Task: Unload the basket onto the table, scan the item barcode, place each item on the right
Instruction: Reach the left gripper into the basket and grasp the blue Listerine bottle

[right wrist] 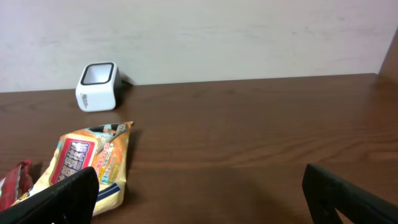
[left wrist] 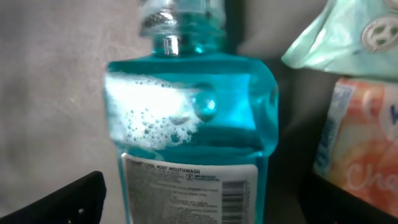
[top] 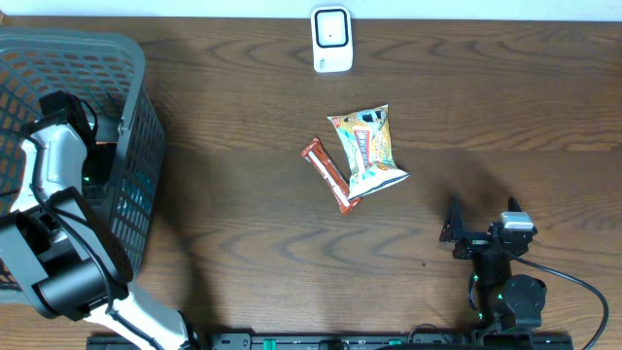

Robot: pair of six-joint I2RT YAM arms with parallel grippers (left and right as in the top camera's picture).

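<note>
Here the left gripper (left wrist: pixel 202 182) stands wide open inside the grey basket (top: pixel 136 97), its fingers (left wrist: pixel 68 200) on either side of a blue mouthwash bottle (left wrist: pixel 193 118) without touching it. The right gripper (right wrist: pixel 200 180), equally wide, holds nothing over the dark wooden table (top: pixel 243 243), with a pale wall (right wrist: pixel 217 31) behind. A white scanner (top: pixel 331 39) sits at the far edge. A snack bag (top: pixel 369 151) and a red bar (top: pixel 328 175) lie touching near the middle. The bottle's label reads "COOL MINT MOUTHWASH", with a barcode (left wrist: pixel 239 194) at its lower right.
</note>
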